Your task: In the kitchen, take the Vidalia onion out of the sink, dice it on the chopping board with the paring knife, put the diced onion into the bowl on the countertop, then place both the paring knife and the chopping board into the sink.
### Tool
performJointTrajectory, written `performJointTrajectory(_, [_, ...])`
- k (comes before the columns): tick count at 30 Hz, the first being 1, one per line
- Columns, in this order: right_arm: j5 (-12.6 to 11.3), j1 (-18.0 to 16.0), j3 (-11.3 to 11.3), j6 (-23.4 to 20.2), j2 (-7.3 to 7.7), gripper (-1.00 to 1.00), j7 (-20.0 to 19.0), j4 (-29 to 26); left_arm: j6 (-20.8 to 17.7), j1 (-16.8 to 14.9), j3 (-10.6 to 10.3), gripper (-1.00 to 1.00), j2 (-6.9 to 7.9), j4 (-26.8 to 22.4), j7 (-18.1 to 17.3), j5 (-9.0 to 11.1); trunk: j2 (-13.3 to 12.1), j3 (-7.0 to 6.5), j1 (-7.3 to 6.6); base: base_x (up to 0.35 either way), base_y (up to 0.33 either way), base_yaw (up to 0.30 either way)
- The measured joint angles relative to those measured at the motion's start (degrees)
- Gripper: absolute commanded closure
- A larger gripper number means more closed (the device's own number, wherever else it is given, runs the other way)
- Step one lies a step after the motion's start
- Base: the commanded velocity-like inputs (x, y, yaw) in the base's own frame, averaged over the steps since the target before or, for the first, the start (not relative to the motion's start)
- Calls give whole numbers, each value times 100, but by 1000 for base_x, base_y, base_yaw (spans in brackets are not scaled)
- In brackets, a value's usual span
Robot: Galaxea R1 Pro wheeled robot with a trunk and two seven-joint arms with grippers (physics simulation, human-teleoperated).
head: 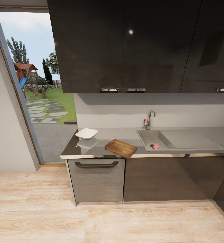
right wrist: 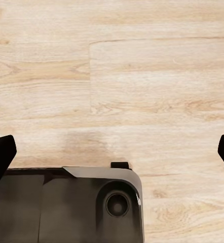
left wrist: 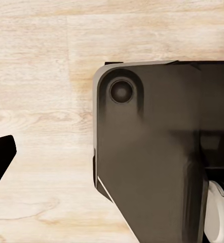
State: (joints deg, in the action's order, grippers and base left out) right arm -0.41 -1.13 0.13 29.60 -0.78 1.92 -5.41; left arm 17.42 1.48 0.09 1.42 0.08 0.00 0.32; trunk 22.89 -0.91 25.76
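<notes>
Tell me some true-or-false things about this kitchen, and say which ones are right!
1. The chopping board sticks out a bit over the front edge of the countertop. True.
2. The white bowl sits inside the sink. False: it stands on the countertop, left of the board.
3. A small pinkish round thing lies in the sink basin. True.
4. The bowl is full of diced onion. False: it looks empty.
5. The tap stands at the back of the sink, near the wall. True.
6. The right pincer is squeezing the board. False: its dark fingertips are wide apart above the wood floor.
</notes>
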Motion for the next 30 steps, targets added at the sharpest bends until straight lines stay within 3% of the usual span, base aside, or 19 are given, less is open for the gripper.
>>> performJointTrajectory(30, [0, 0, 0, -2, 0, -100, 1, 1, 4, 0, 7, -100, -53, 0, -24, 10, 0, 0, 0, 0, 0, 0])
